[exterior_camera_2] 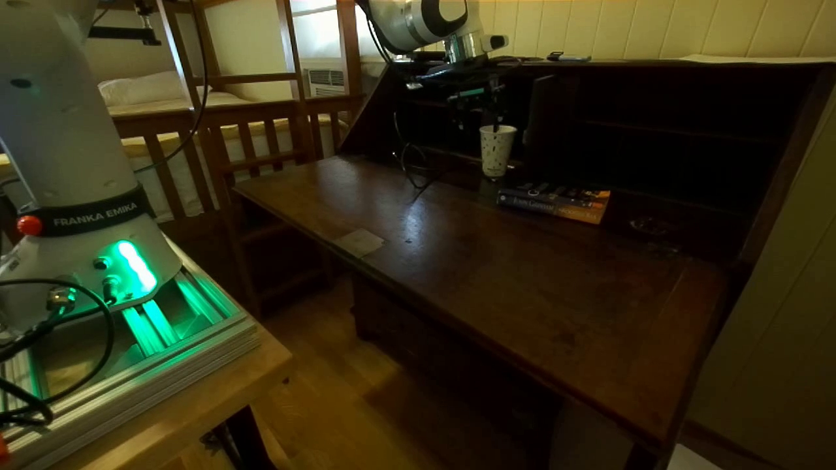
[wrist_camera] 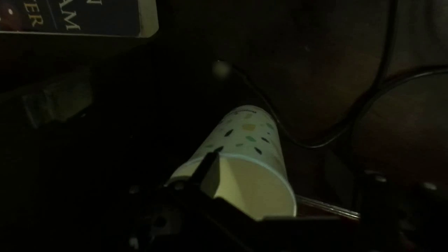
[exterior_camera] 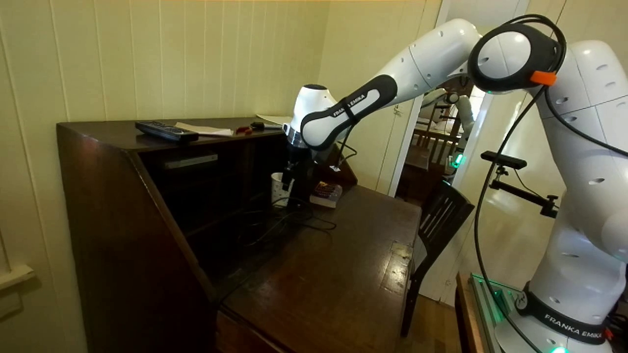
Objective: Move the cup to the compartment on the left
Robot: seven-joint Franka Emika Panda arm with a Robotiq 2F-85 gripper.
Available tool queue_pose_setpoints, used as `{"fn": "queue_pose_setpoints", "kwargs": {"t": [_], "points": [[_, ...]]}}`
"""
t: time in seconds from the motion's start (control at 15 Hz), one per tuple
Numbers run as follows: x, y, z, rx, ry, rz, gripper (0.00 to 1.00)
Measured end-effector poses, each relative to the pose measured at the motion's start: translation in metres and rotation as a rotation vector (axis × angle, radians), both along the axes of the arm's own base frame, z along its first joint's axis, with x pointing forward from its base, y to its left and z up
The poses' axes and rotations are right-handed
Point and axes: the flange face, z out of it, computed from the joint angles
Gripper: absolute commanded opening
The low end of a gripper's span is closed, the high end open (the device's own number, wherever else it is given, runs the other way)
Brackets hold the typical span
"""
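Observation:
The cup is a tall white paper cup with dark, green and yellow specks. It stands upright at the back of the desk, and also shows in an exterior view and, from above, in the wrist view. My gripper is right above it with its fingers apart. One finger reaches over the rim into the cup's mouth; the other, very dark, is outside on the right of the wrist view. The cup's right wall lies between them, apart from the right finger. The desk's dark compartments are open, their insides hard to see.
A thick paperback book lies close to the cup. A black cable loops on the desk beside it. A vertical divider stands by the cup. A remote and papers lie on the desk's top.

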Motion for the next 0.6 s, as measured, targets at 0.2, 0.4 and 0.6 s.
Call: {"fn": "queue_pose_setpoints", "kwargs": {"t": [0.2, 0.4, 0.6], "points": [[0.002, -0.001, -0.011, -0.008, 0.01, 0.033, 0.27], [0.004, 0.003, -0.015, -0.014, 0.01, 0.059, 0.07], [0.005, 0.007, -0.014, -0.018, 0.01, 0.073, 0.47]]}}
